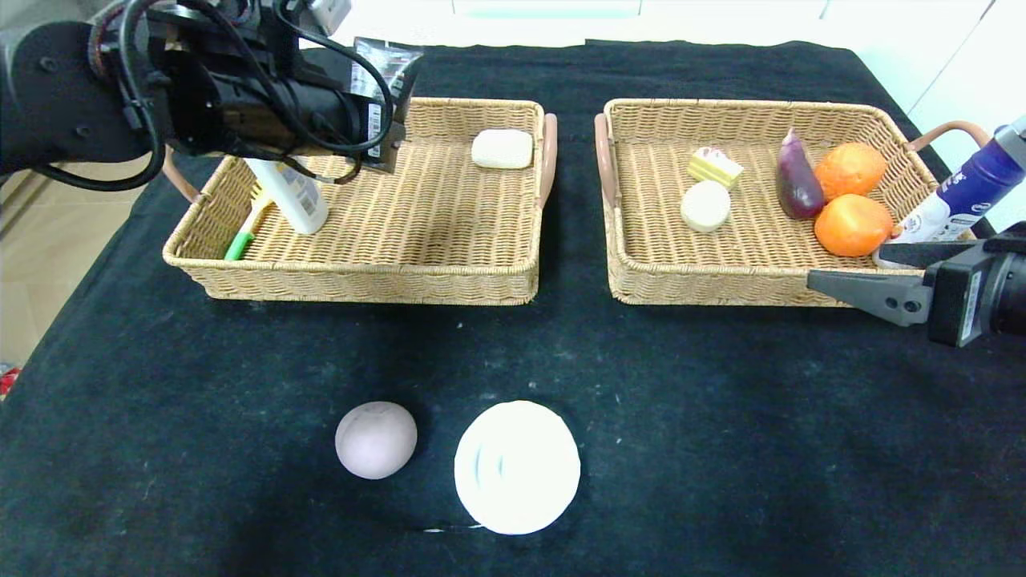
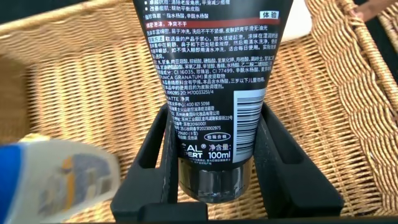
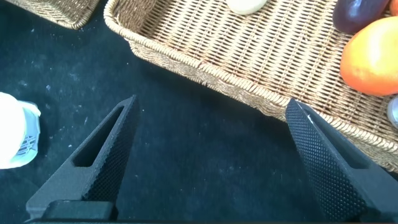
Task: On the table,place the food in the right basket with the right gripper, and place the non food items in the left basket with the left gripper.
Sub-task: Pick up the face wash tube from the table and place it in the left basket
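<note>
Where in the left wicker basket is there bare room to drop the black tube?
The left gripper holds the black labelled tube over the left wicker basket. Free: middle and front right floor. Crowded: left side by the white bottle, back right by the white block.

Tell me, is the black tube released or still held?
Held. The left gripper jaws press both sides of the black tube above the left basket.
</note>
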Action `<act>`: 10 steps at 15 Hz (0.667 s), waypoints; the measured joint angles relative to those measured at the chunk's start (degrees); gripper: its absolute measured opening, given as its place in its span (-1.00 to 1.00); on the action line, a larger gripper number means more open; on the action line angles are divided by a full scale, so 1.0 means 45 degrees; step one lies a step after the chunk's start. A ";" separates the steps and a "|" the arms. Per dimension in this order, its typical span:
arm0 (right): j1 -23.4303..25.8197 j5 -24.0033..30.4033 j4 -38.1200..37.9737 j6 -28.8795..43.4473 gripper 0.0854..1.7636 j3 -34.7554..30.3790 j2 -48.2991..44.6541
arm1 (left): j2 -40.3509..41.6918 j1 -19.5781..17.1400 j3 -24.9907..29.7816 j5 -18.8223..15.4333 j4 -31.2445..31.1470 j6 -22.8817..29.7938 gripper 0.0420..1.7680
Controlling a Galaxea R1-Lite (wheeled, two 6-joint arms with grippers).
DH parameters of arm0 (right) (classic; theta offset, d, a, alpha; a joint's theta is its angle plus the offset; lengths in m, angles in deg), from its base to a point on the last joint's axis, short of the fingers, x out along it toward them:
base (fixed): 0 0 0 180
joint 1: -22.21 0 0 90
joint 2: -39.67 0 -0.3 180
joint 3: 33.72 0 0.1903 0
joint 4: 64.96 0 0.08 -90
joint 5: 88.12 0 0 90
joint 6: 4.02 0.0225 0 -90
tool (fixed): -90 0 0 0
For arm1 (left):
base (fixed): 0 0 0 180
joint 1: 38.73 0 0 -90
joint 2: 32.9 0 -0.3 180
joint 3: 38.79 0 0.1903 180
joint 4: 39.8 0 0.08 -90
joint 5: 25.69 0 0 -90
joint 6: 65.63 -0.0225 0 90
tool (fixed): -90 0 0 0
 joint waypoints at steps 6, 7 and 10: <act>0.0000 -0.0005 0.0000 -0.0005 0.94 0.0011 -0.0011 | -0.0813 -0.0233 -0.0033 -0.0325 0.0894 -0.0038 -0.17; 0.0000 -0.0005 -0.0003 0.0000 0.94 0.0016 -0.0019 | -0.0918 -0.0252 -0.0033 -0.0306 0.0902 -0.0033 -0.17; 0.0000 -0.0005 -0.0003 0.0000 0.94 0.0011 -0.0016 | -0.1084 -0.0257 -0.0033 -0.0214 0.0975 -0.0051 -0.17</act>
